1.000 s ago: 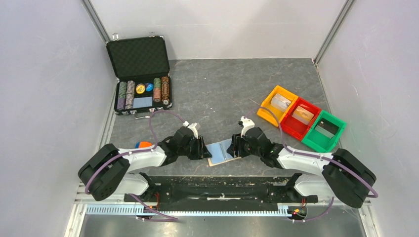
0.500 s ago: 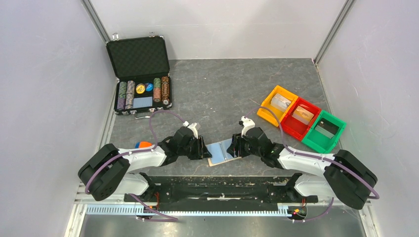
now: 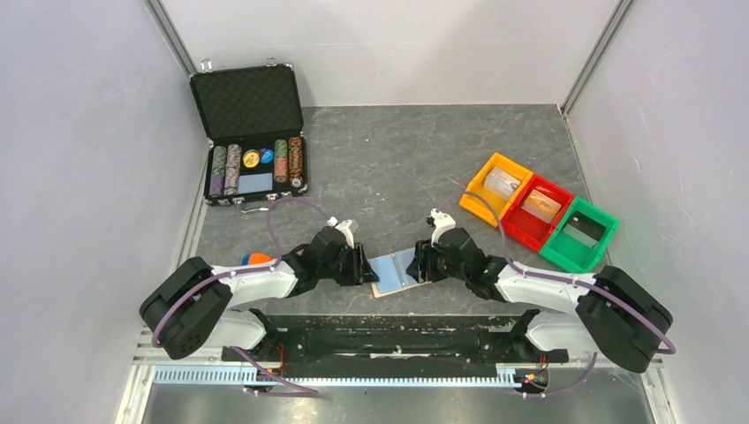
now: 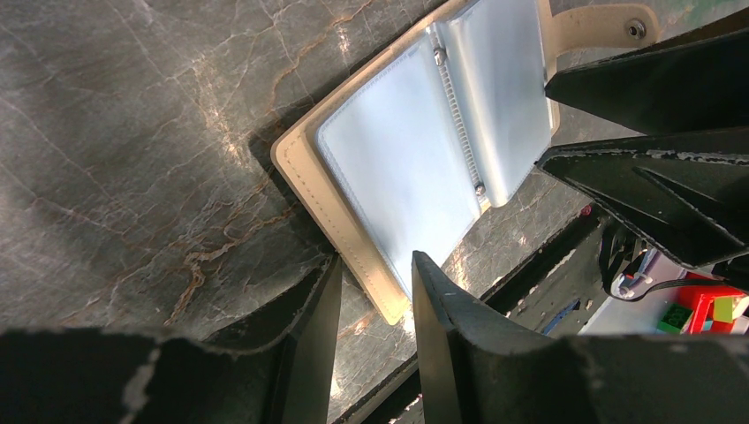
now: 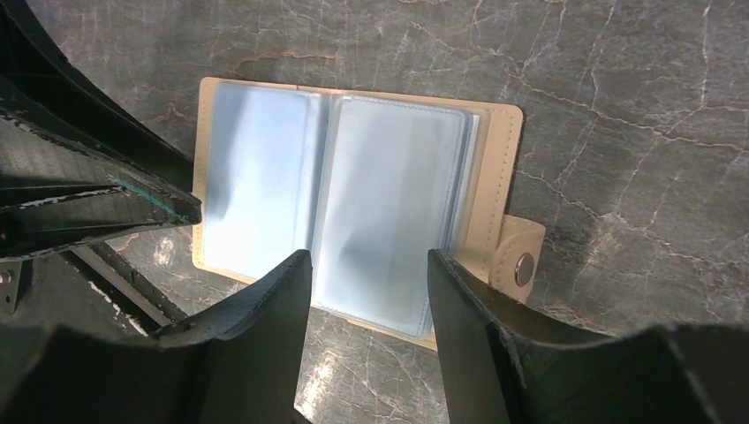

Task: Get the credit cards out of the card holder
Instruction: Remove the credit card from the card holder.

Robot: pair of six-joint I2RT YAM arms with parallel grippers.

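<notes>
Card holder (image 3: 397, 270) lies open & flat on the grey table (image 3: 397, 150), near the front edge, right btwn the two arms. Blue lining faces up, tan rim all round.

Left gripper (image 3: 364, 265) is down at the holder's left side. In the wrist view the jaws are parted w/ a clear gap, straddling the tan stitched edge: one finger (image 4: 309, 327) on bare table just outside the rim, the other (image 4: 442, 327) over the blue face. Nothing pinched that I can see; can't tell if the tips press down.

Right gripper (image 3: 422, 262) is low at the holder's right side. Jaws apart here too, wider than the left's, and the right-hand leaf of clear sleeves shows in the gap. One finger (image 5: 265, 327) lines up w/ the centre fold, the other (image 5: 477, 336) is near the outer edge. No grip visible.

Snap tab (image 5: 519, 256) sticks out from the holder's outer edge, flat on the table, just beside that finger.

Sleeves look cloudy pale blue in both wrist views. Can't tell if credit cards sit inside.

Further off: black chip case (image 3: 252, 132) stands open at the back left, w/ rows of chips inside. Orange bin (image 3: 477, 212), red bin (image 3: 521, 237) & green bin (image 3: 563, 261) sit in a diagonal row on the right, touching each other, well apart from the holder. Pale flat items in the orange & red ones, too small to ID.
</notes>
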